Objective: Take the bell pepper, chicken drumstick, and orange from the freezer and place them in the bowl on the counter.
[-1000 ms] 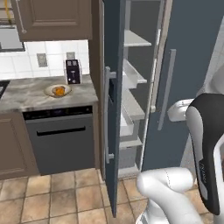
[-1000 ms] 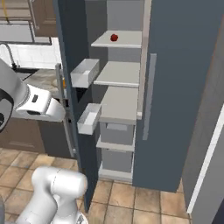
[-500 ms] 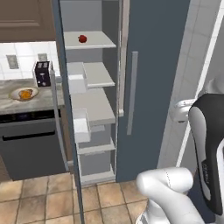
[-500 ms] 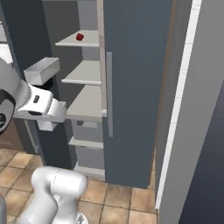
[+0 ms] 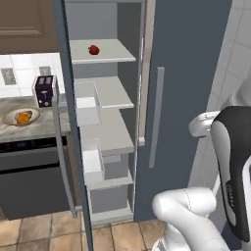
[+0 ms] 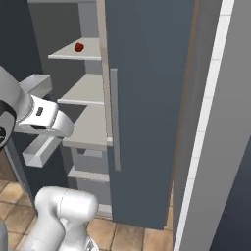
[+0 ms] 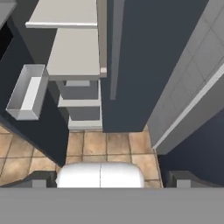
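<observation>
The freezer (image 5: 186, 73) stands with its left door swung open, showing pale shelves. A small red bell pepper (image 5: 93, 49) rests on the upper shelf, and it also shows as the bell pepper (image 6: 79, 47) from the other side. On the counter (image 5: 34, 128) to the left lies the beige bowl (image 5: 12, 117) with something orange-gold in it, too small to name. My gripper (image 7: 112, 178) is open with nothing between its tips, held low in front of the freezer (image 7: 131, 52) and pointing down at its lower shelves and the floor.
The open door's edge (image 5: 73, 122) with clear bins juts toward me between counter and shelves. A door bin (image 7: 28, 92) hangs at the left. A dark toaster (image 5: 44, 90) stands behind the bowl, over a black dishwasher front (image 5: 29, 181). A pale wall (image 6: 215, 122) rises at the right.
The base has driven, so both base views have shifted: the freezer shelves and closed door are now larger and nearer. The bell pepper has stayed on its shelf. The gripper stays open.
</observation>
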You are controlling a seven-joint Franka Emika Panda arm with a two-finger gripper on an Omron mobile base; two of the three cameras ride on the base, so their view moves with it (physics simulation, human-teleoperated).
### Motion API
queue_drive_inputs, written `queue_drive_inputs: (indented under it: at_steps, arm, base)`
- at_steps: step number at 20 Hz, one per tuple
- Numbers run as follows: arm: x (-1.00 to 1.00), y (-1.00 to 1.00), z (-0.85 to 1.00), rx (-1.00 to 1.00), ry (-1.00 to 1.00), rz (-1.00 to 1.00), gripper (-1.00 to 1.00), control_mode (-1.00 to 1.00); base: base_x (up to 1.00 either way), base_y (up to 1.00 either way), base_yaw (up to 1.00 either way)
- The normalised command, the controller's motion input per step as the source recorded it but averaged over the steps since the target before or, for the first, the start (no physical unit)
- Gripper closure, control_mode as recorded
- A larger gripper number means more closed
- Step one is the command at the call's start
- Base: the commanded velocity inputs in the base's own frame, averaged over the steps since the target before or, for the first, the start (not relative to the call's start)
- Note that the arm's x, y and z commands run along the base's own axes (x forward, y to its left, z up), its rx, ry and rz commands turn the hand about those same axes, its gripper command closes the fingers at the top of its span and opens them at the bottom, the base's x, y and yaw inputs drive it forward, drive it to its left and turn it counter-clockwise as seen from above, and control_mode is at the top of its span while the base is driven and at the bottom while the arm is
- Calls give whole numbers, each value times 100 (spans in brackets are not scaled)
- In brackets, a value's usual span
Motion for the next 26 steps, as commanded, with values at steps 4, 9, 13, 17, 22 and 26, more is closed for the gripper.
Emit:
queue_drive_inputs:
  at_steps: [4, 9, 13, 17, 22, 26]
  arm:
    - [0, 0, 0, 0, 0, 0, -100, 100]
    - [0, 0, 0, 0, 0, 0, -100, 100]
    - [0, 0, 0, 0, 0, 0, -100, 100]
    - [0, 0, 0, 0, 0, 0, -100, 100]
    - [0, 0, 0, 0, 0, 0, -100, 100]
    - [0, 0, 0, 0, 0, 0, -100, 100]
  base:
    - [67, 0, 0]
    - [60, 0, 0]
    - [50, 4, 0]
    - [31, 28, 0]
    - [46, 35, 0]
    - [51, 37, 0]
